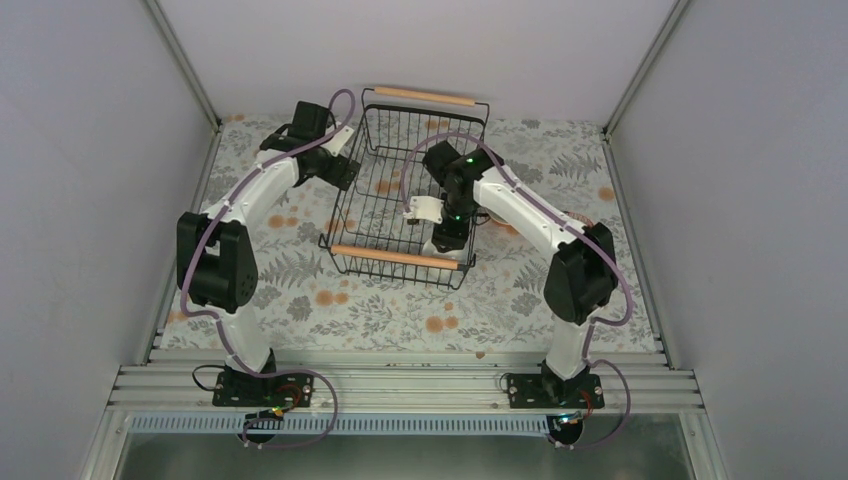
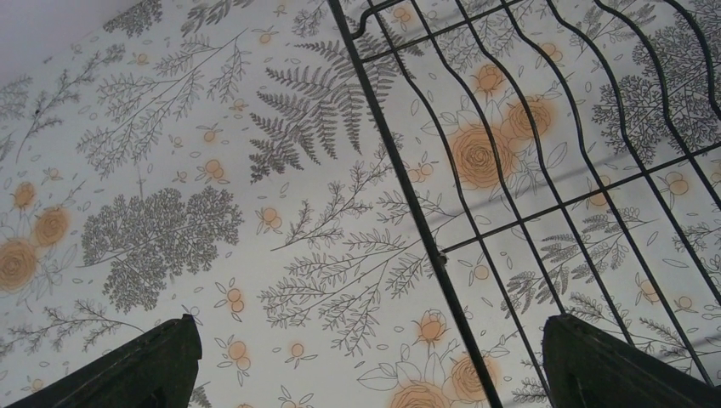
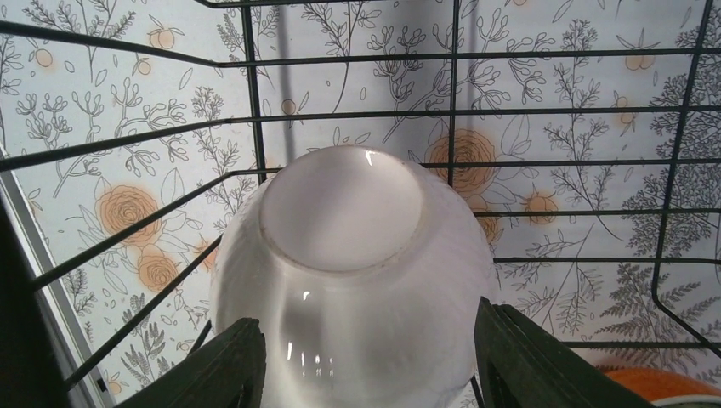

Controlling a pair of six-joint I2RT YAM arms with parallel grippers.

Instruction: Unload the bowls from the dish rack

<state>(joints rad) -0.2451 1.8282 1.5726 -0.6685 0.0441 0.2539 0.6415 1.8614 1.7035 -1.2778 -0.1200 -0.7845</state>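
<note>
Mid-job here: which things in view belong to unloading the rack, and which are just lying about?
Job: dish rack; white bowl, below the right tool's open fingers; orange rim low in the right wrist view, probably another bowl; left tool, open over the rack's side.
Lying about: floral table cover.

No text, label, brand, number or sign can be read in any view. The bench cloth bears only printed plants, and the white bowl is plain. The arms are perhaps too small for any marking to be told.
</note>
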